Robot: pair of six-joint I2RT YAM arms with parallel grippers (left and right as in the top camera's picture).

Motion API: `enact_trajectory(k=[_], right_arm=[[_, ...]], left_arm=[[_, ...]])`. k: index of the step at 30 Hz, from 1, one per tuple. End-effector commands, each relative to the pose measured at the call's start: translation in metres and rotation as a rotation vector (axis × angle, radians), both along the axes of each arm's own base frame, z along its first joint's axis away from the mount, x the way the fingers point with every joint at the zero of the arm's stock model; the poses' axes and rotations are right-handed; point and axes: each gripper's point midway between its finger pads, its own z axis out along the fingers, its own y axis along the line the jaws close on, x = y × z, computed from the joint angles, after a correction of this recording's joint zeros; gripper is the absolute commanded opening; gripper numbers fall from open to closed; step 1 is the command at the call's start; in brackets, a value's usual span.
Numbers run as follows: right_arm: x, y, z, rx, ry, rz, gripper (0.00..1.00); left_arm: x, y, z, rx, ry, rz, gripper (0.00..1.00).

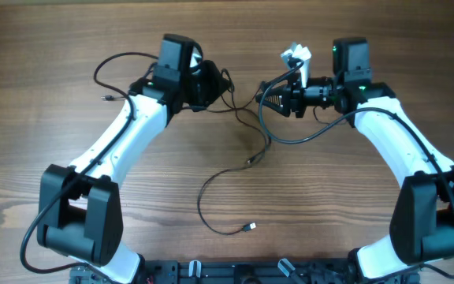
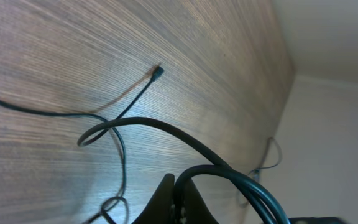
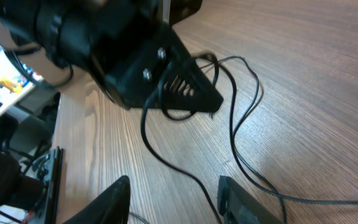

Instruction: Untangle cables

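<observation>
The cables [image 1: 200, 201] trail from between your two grippers across the middle of the worktop [image 1: 329, 205] and loop towards its near edge, where one plug [image 1: 249, 227] lies free. Your left gripper [image 3: 205, 98] has its fingers pressed together, and a strand runs past its tip. You cannot tell whether that strand is pinched. Your right gripper [image 3: 173, 182] faces it with fingers spread, holding nothing, well above the wood.

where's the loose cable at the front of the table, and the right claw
loose cable [image 1: 249, 227], overhead view, on its plug end
right claw [image 3: 173, 186], right wrist view, midway between its open fingertips
</observation>
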Motion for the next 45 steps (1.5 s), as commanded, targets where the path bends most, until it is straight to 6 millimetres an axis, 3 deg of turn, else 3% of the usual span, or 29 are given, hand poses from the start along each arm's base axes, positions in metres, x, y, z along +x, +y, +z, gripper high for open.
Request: enact_trajectory(k=[1, 3, 6, 9, 13, 15, 18, 20, 23, 25, 28, 29, 31, 37, 38, 41, 43, 44, 45], right_arm=[[0.004, 0.017, -0.01, -0.047, -0.033, 0.009, 0.54], [0.023, 0.018, -0.019, -0.125, -0.011, -0.123, 0.55], [0.025, 0.028, -0.018, -0.139, -0.036, -0.13, 0.54], [0.043, 0.017, -0.022, -0.176, 0.006, -0.275, 0.54], [0.055, 0.017, -0.013, -0.129, 0.029, -0.345, 0.54], [0.068, 0.004, -0.018, -0.149, 0.08, -0.479, 0.54], [0.091, -0.043, -0.041, -0.268, 0.156, -0.823, 0.54], [0.096, -0.096, -0.056, -0.386, 0.193, -1.122, 0.53], [0.098, -0.138, -0.059, -0.463, 0.176, -1.272, 0.53], [0.101, -0.16, -0.061, -0.444, 0.212, -1.309, 0.54], [0.105, -0.14, -0.056, -0.385, 0.184, -1.057, 0.65], [0.104, -0.152, -0.059, -0.392, 0.21, -1.098, 0.67], [0.097, -0.194, -0.069, -0.405, 0.308, -1.267, 0.71], [0.088, -0.286, -0.068, -0.204, 0.468, -1.37, 0.82], [0.088, -0.287, -0.065, -0.187, 0.451, -1.319, 0.82], [0.095, -0.257, -0.044, -0.185, 0.24, -1.005, 0.82], [0.086, -0.208, -0.018, -0.083, 0.086, -0.676, 0.8], [0.071, -0.173, 0.002, 0.014, -0.011, -0.461, 0.79], [0.06, -0.153, 0.013, 0.068, -0.069, -0.34, 0.77]], left_arm=[[-0.011, -0.013, 0.0, -0.089, 0.093, 0.001, 0.04], [-0.016, -0.022, 0.0, -0.088, 0.094, -0.019, 0.04], [-0.021, -0.03, 0.0, -0.084, 0.095, -0.039, 0.04], [-0.022, -0.032, 0.0, -0.085, 0.096, -0.044, 0.04], [-0.029, -0.043, 0.0, -0.083, 0.096, -0.071, 0.04], [-0.033, -0.048, -0.001, -0.08, 0.095, -0.084, 0.04], [-0.038, -0.056, 0.0, -0.078, 0.093, -0.106, 0.04], [-0.04, -0.057, -0.001, -0.075, 0.091, -0.114, 0.04], [-0.039, -0.057, -0.001, -0.058, 0.063, -0.137, 0.04], [-0.04, -0.057, -0.002, -0.053, 0.057, -0.146, 0.04], [-0.033, -0.051, -0.004, 0.004, -0.003, -0.153, 0.04], [-0.03, -0.048, -0.006, 0.042, -0.038, -0.163, 0.04], [-0.023, -0.039, -0.009, 0.101, -0.081, -0.152, 0.04], [0.013, 0.019, -0.018, 0.293, -0.158, -0.011, 0.04], [0.021, 0.026, -0.015, 0.315, -0.198, -0.008, 0.04], [0.043, 0.017, 0.01, 0.389, -0.455, -0.14, 0.04], [0.041, -0.005, 0.023, 0.407, -0.597, -0.276, 0.04], [0.033, -0.023, 0.029, 0.374, -0.66, -0.373, 0.04], [0.024, -0.036, 0.032, 0.338, -0.69, -0.443, 0.04]])
